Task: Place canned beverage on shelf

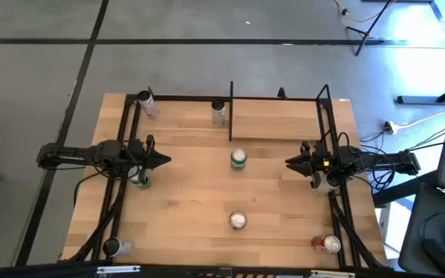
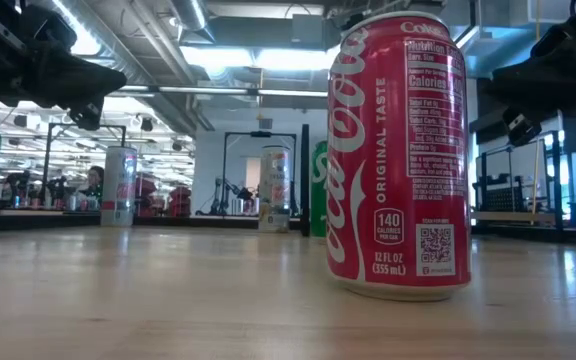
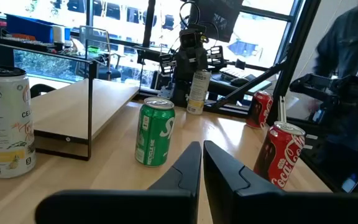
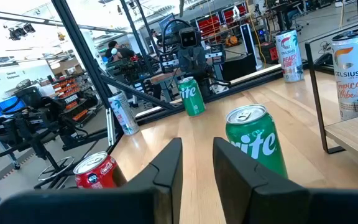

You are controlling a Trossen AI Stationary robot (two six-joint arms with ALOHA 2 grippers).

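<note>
On the wooden table (image 1: pixel 184 193), several cans stood loose and none sat on the shelf (image 1: pixel 276 120), the small light-wood board framed by thin black bars at the far edge of the table, right of centre. A green can (image 1: pixel 239 159) stood near the middle of the table, just in front of the shelf's left corner, and a red cola can (image 1: pixel 239 221) stood nearer the front edge, in line with it; this red can filled much of the low view (image 2: pixel 398 150). A pale can (image 1: pixel 219 113) stood upright just left of the shelf's black divider post, and another pale can (image 1: pixel 146 101) stood at the far left corner. More cans sat by the front corners, one at the left (image 1: pixel 114 247) and a red one at the right (image 1: pixel 329 245). The left gripper (image 1: pixel 163 161) hovered over the left side of the table, pointing toward the centre, its fingers (image 3: pixel 188 165) pressed together and holding nothing. The right gripper (image 1: pixel 290 162) hung opposite over the right side, facing inward, its fingers (image 4: pixel 169 163) a narrow gap apart with nothing between them.
</note>
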